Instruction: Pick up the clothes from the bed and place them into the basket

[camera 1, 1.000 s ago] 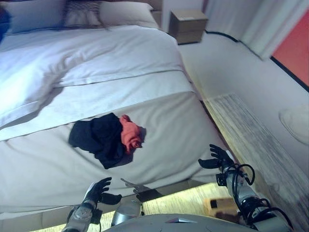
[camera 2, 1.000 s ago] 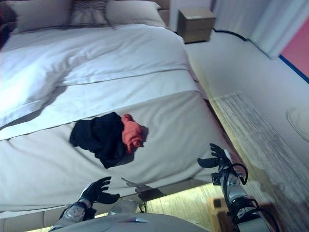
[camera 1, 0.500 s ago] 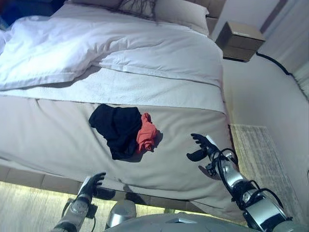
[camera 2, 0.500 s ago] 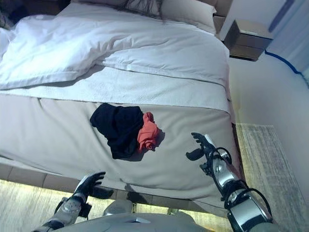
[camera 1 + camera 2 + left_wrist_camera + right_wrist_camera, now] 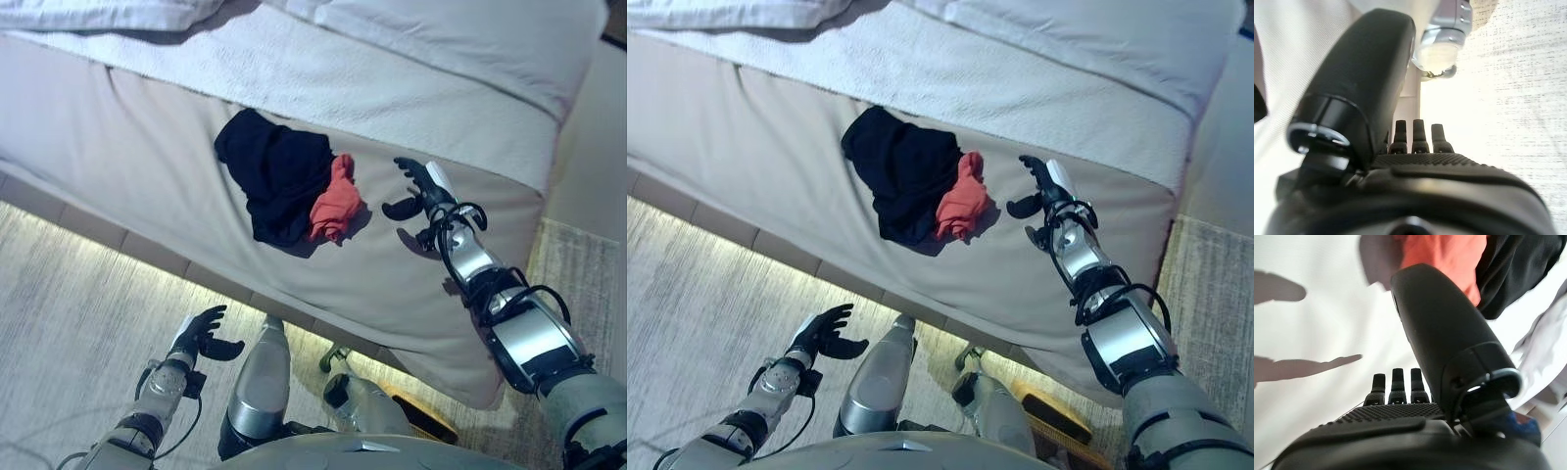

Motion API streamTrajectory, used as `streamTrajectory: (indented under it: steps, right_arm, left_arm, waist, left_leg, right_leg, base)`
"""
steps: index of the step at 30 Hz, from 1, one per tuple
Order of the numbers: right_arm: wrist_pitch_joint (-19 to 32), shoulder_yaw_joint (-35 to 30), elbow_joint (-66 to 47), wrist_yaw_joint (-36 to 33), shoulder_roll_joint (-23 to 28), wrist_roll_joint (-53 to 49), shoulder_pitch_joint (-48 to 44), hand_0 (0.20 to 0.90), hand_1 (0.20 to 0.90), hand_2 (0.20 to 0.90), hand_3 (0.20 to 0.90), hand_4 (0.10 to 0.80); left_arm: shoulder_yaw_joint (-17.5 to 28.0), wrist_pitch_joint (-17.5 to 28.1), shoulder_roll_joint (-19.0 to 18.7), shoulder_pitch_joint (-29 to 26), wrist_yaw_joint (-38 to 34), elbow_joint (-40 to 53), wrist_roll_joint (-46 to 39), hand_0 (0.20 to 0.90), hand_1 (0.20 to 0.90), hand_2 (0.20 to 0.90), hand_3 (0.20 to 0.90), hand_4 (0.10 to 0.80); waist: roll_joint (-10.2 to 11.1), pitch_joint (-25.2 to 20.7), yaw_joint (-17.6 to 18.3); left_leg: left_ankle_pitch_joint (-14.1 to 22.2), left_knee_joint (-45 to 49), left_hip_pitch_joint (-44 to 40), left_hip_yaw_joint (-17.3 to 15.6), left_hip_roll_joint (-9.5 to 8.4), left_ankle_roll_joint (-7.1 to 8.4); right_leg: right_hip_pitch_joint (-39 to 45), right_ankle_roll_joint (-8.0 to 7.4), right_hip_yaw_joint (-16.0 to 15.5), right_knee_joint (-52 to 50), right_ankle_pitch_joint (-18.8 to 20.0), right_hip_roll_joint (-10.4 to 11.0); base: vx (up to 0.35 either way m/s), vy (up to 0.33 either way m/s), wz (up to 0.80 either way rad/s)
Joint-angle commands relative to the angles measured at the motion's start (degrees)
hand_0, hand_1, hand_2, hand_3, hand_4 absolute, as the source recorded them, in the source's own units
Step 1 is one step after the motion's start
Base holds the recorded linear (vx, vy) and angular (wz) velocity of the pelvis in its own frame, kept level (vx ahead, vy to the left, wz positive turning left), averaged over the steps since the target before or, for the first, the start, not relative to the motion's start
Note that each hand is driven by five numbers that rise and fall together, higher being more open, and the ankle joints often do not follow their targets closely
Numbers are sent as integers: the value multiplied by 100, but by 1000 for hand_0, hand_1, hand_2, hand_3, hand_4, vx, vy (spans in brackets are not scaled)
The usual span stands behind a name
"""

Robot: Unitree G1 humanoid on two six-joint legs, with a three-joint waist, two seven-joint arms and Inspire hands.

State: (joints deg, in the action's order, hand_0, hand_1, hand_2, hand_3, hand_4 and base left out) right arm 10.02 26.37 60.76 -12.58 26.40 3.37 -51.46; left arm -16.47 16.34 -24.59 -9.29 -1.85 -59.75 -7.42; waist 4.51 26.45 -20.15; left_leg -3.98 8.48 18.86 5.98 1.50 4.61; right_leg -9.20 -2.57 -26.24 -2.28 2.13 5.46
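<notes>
- Sitting on the grey bedspread (image 5: 147,147) of the bed is a small heap of clothes: a black garment (image 5: 277,184) with an orange-red garment (image 5: 336,203) bunched up against it, the two touching.
- The heap is a bit in from the bed's foot edge, below the white textured blanket (image 5: 323,83) that runs across the bed.
- The right hand (image 5: 419,189) hovers over the bedspread just beside the orange-red garment, on the side away from the black one. Fingers spread and relaxed, thumb out, nothing in it, not touching the clothes.
- The left hand (image 5: 203,335) is off the bed completely, hanging over the pale wood-grain floor (image 5: 69,313) near the bed's foot edge. Fingers loosely apart, empty as well.
- A tan basket partly shows on the floor by the bed's foot, beside my legs, and both garments are on the bed.
</notes>
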Motion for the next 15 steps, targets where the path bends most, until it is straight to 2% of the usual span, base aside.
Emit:
streamTrajectory:
  steps: [1,8,15]
  right_arm:
    - [331,251,-163,-359,506,-126,-443,900,900,900,900,800]
    - [301,430,-27,-369,512,75,-833,900,900,900,900,800]
    - [157,517,145,-335,507,70,-1250,900,900,900,900,800]
  left_arm:
    - [-219,283,-287,319,3,118,-284,900,900,900,900,800]
    - [-173,296,-341,322,10,507,-572,900,900,900,900,800]
    - [-259,284,-408,433,39,937,-635,900,900,900,900,800]
  waist:
    - [-203,-172,-245]
    - [-432,112,-397]
    - [-621,330,-487]
  left_leg:
    - [282,453,502,-441,-211,-282]
    - [406,1094,1099,-272,-378,-365]
    - [411,1220,1345,-222,-430,-384]
  right_leg:
    - [-444,-213,-2,-1441,-355,410]
    - [-997,-144,-64,-2209,-608,623]
    - [-1258,-148,-74,-2447,-720,723]
  base:
    - [62,34,10]
    - [36,31,13]
    - [6,7,2]
